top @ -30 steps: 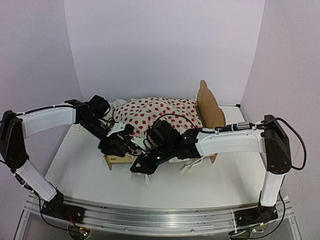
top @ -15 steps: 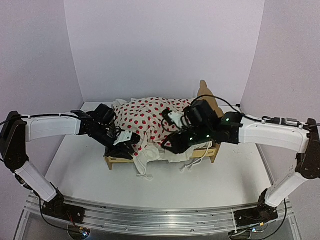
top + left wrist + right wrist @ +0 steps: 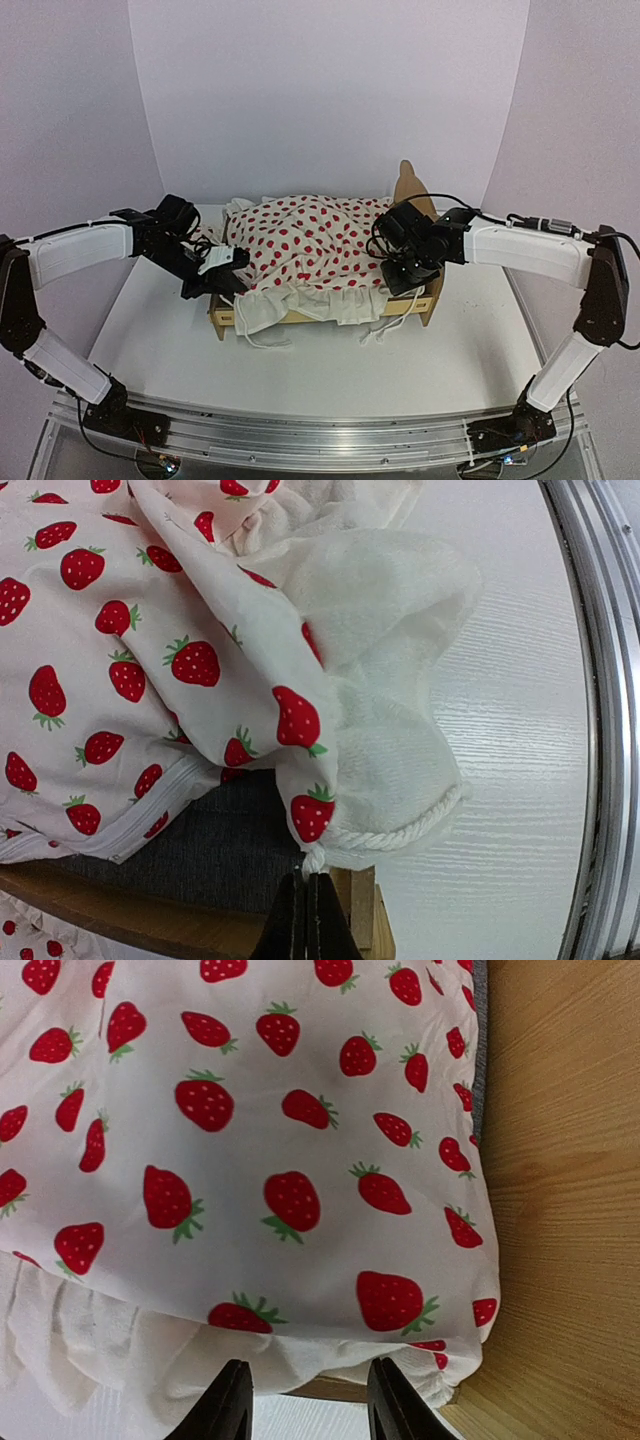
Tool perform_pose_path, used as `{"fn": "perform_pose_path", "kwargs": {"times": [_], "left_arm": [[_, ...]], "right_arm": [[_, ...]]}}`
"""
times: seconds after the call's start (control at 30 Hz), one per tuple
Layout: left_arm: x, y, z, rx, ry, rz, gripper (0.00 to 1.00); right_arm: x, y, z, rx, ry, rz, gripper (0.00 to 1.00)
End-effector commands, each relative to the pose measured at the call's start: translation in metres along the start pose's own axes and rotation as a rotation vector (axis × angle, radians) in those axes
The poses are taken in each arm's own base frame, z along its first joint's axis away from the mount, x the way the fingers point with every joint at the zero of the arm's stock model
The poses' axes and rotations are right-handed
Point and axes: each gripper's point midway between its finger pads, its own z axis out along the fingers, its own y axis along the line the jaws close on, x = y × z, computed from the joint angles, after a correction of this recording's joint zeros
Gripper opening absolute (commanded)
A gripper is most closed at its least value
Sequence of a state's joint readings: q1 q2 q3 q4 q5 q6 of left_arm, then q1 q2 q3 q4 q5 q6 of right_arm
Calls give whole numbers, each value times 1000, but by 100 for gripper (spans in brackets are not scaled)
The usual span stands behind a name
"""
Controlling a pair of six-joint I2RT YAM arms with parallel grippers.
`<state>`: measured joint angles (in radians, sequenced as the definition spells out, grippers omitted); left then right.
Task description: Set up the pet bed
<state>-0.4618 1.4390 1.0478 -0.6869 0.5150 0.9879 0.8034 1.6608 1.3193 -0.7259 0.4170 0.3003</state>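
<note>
The pet bed (image 3: 411,204) stands mid-table, its wavy headboard on the right. A white blanket (image 3: 310,240) with red strawberries and a ruffled edge covers it and hangs over the front rail. My left gripper (image 3: 232,283) is at the bed's left front corner. In the left wrist view it (image 3: 306,920) is shut on the blanket's corded corner (image 3: 318,858), above the wooden frame (image 3: 372,900) and grey felt base (image 3: 220,850). My right gripper (image 3: 405,278) hovers at the headboard end. It (image 3: 310,1405) is open over the blanket's edge (image 3: 250,1160), beside the headboard (image 3: 560,1210).
A strawberry-print piece with a zip (image 3: 150,810) lies under the blanket on the felt. White cords (image 3: 262,340) trail from the blanket onto the white table (image 3: 330,380) in front of the bed. A metal rail (image 3: 320,440) runs along the near edge.
My left gripper has shut at the blanket's corner. My right arm has swung from the bed's front left to the headboard end. The blanket now lies spread over the front rail.
</note>
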Motion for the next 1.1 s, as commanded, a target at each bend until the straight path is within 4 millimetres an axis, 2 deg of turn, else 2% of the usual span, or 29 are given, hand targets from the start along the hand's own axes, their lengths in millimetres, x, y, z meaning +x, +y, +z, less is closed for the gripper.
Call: {"fn": "perform_pose_path", "kwargs": {"times": [0.0, 0.27, 0.57, 0.67, 0.7, 0.73, 0.8, 0.87, 0.97, 1.07], "left_arm": [[11, -17, -13, 22, 38, -1, 0], [51, 2, -18, -13, 117, -21, 0], [64, 20, -16, -60, 156, 12, 0], [70, 18, -16, -50, 164, 34, 0], [68, 14, -17, -37, 156, 49, 1], [62, 10, -19, -20, 131, 64, 8], [45, 0, -28, 16, 66, 99, 35], [18, -7, -41, 47, -41, 124, 52], [-22, 4, -59, 26, -167, 107, 61], [-39, 39, -58, -60, -196, -20, 60]], "right_arm": [[-6, -4, -7, 14, -7, 11, 42], [-9, -3, -19, -18, -25, -3, 44], [1, -26, -31, 66, -12, 16, 44], [1, -31, -40, 71, -18, 21, 44], [1, -31, -43, 64, -19, 22, 44], [1, -31, -45, 54, -19, 24, 44], [2, -29, -49, 34, -18, 33, 45], [-1, -27, -53, 15, -24, 45, 45], [-12, -22, -60, -15, -47, 59, 45], [-33, -23, -65, -27, -79, 88, 44]]}}
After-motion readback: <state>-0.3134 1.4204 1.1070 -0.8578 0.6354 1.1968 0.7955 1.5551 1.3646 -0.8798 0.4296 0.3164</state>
